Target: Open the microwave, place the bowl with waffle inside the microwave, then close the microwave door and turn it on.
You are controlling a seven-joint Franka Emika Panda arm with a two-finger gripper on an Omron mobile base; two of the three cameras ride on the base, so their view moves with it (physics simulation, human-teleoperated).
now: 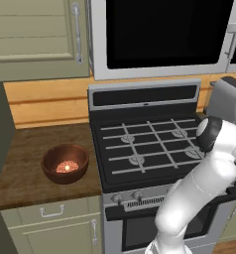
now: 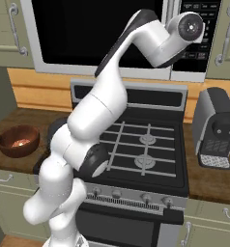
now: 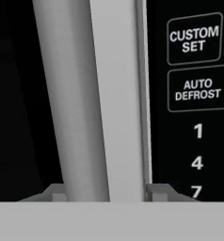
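Observation:
The microwave hangs above the stove with its black glass door closed. In the hand view my gripper straddles the door's vertical silver bar handle. The left fingertip sits against the bar. The right fingertip stands a little off it, by the door's edge, so the jaws are not clamped. The dark reddish-brown bowl with the waffle rests on the wooden counter left of the stove, and appears in the right base view as well.
The microwave keypad lies just right of the handle. A gas stove sits below my raised arm. A grey coffee machine stands on the counter to its right. A beige cabinet door hangs left of the microwave.

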